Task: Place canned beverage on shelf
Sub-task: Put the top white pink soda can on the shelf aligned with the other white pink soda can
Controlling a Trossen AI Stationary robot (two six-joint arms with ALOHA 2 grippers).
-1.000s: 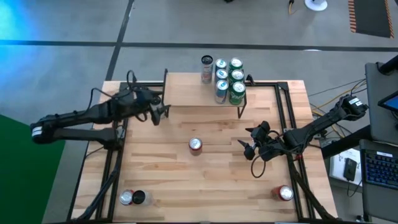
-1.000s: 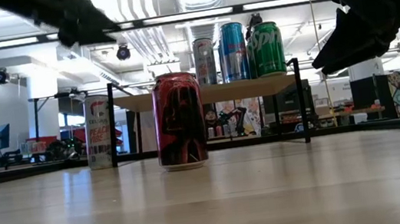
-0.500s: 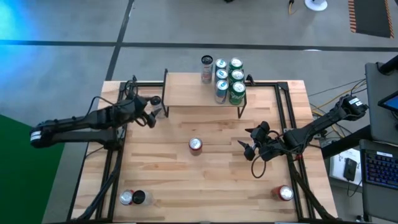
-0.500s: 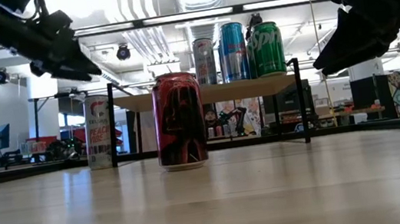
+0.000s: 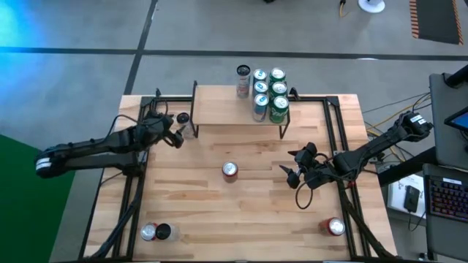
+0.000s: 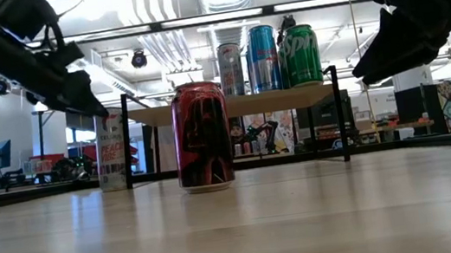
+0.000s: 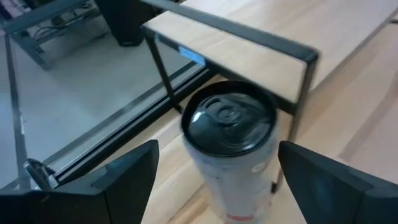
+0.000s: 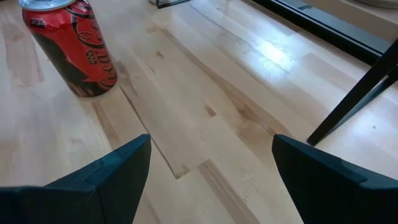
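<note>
A white can with a dark top [image 7: 229, 124] stands upright on the table by the shelf's left end [image 7: 249, 46]. My left gripper [image 5: 174, 133] is open and hangs just left of this can, a finger on either side of it, touching nothing. The shelf [image 5: 227, 106] carries several cans [image 5: 269, 91] at its right end. A red can [image 5: 229, 171] stands upright at the table's middle. My right gripper [image 5: 291, 175] hovers open to the right of it, above the table.
Two cans [image 5: 156, 232] stand at the near left corner, and a red can [image 5: 335, 227] is at the near right. Black frame rails [image 5: 333, 124] run along the table's sides. Bare wood lies between the red can and the shelf.
My left gripper has come down and drawn back toward the table's left edge, tipping toward level. It now hangs low beside the white can, which its arm covered before in the high view. Its fingers stay open.
</note>
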